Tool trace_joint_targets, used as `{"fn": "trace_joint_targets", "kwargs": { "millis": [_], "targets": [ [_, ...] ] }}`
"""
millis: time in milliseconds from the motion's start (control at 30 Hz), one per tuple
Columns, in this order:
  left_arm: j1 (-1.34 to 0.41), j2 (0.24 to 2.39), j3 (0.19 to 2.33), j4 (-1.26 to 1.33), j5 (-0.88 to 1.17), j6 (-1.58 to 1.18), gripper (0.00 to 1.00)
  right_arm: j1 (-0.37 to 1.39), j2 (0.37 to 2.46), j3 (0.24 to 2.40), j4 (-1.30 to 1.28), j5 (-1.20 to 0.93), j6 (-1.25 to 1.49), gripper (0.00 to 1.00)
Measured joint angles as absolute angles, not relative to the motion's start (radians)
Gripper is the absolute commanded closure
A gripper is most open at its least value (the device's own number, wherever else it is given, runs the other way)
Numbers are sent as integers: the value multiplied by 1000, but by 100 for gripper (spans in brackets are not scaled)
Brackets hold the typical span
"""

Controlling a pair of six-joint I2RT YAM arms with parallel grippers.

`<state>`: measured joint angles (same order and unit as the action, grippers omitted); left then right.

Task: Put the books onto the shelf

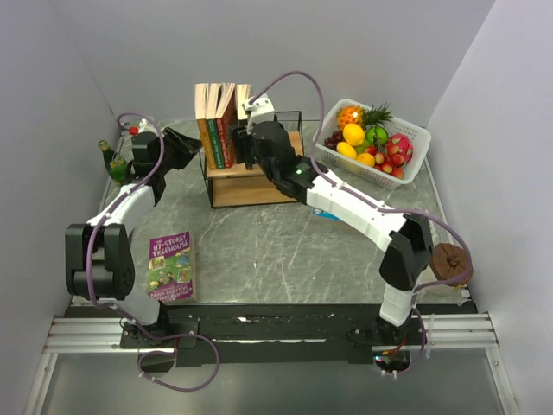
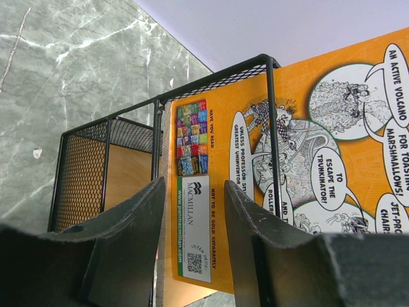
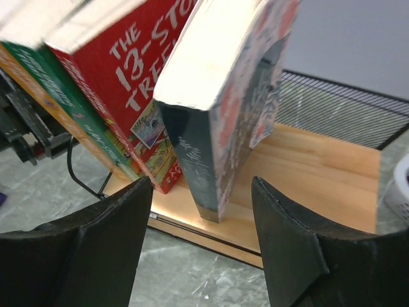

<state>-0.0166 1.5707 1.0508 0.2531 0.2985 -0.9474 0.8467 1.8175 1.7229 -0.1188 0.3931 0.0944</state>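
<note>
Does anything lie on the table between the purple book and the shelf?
Nothing visible does. Only bare table separates the purple book, lying flat at near left, from the shelf.

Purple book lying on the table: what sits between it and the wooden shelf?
Nothing. In the top view, only bare marble tabletop separates the purple book from the shelf.

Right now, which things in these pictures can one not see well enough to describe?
- Top view: the right arm hides the right side of the shelf.
- Right wrist view: the pink book covers the title's end on the red book; book tops are blurred.
- Left wrist view: the left gripper hides part of the orange book, and the picture's edge cuts off more.
</note>
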Motion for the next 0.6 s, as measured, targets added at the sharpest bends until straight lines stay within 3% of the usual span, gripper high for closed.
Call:
{"fn": "trace_joint_targets", "kwargs": {
  "millis": [133, 233, 267, 367, 433, 600],
  "targets": [
    [-17, 1576, 1051, 253, 302, -947, 51, 847, 1753, 1673, -101, 410, 82, 31],
    [-17, 1578, 1051, 249, 302, -947, 51, 847, 1709, 1623, -83, 431, 67, 51],
    [-17, 1578, 1051, 247, 302, -947, 51, 847, 1692, 1600, -73, 438, 63, 65],
    [-17, 1578, 1051, 245, 302, -947, 51, 843, 1657, 1553, -63, 464, 58, 91],
    [-17, 1578, 1051, 244, 302, -947, 51, 836, 1656, 1551, -65, 474, 66, 100],
    [-17, 1578, 1052, 243, 302, -947, 51, 785, 1689, 1600, -126, 455, 141, 100]
  ]
}}
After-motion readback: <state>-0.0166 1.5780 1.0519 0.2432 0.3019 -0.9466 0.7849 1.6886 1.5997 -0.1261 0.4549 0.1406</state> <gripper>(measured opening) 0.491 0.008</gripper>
